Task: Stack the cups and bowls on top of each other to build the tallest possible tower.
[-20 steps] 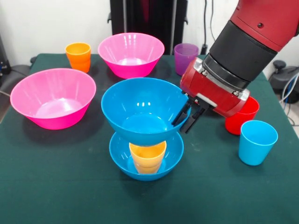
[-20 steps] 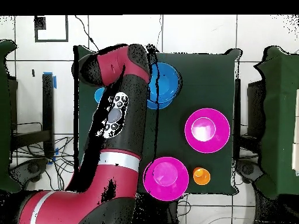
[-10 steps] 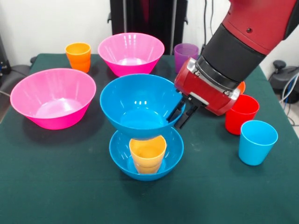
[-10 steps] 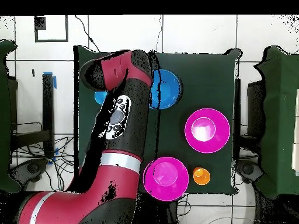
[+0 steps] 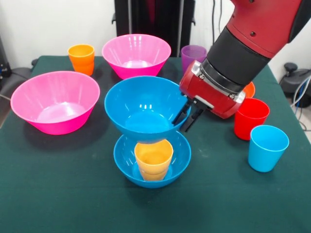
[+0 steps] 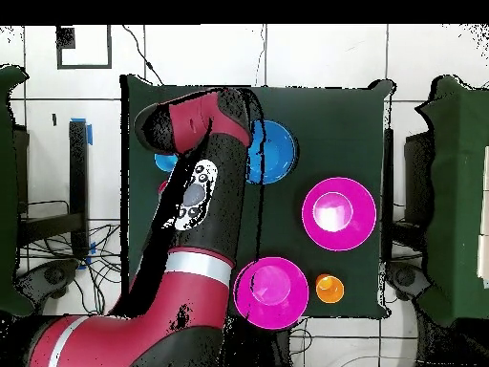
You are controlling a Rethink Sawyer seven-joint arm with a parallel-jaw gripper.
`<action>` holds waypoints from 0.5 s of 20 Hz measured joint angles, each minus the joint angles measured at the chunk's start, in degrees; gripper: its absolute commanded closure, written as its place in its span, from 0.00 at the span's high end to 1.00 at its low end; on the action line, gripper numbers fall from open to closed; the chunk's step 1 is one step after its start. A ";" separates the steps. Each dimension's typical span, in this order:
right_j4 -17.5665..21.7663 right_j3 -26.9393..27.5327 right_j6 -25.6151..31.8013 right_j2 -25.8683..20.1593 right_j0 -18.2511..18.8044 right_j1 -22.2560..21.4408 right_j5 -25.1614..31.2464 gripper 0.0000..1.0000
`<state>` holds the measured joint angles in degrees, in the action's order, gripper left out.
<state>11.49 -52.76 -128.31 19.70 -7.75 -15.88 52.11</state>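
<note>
Gripper (image 5: 187, 118) pinching rim of upper blue bowl (image 5: 143, 108) at its 3 o'clock, fingers closed on the wall. Bowl held tilted above yellow cup (image 5: 153, 159), cup standing inside lower blue bowl (image 5: 127, 167) at table (image 5: 58, 194) centre. Light blue cup (image 5: 267, 147) and red cup (image 5: 250, 118) waiting around 3 o'clock; pink bowls (image 5: 54, 101) at 9–12 o'clock.

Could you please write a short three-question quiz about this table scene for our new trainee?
1. True or false: the end effector grips the upper blue bowl by its rim.
2. Which cup stands inside the lower blue bowl? A purple, B yellow, C red.
3. Fill in: the light blue cup stands on the table beside the ___ cup.

Key: 1 true; 2 B, the yellow cup; 3 red.
</note>
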 measured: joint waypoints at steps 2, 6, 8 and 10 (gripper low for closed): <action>0.00 -0.12 0.00 -0.16 -0.01 -0.28 -0.66 0.00; 0.01 -0.11 0.00 -0.35 -0.06 -0.74 -2.98 0.00; 0.02 -0.12 0.00 -0.35 -0.14 -0.75 -4.23 0.00; 0.04 -0.12 0.00 -0.35 -0.25 -0.74 -5.57 0.00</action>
<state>11.53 -52.88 -128.31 19.36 -8.00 -16.62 46.54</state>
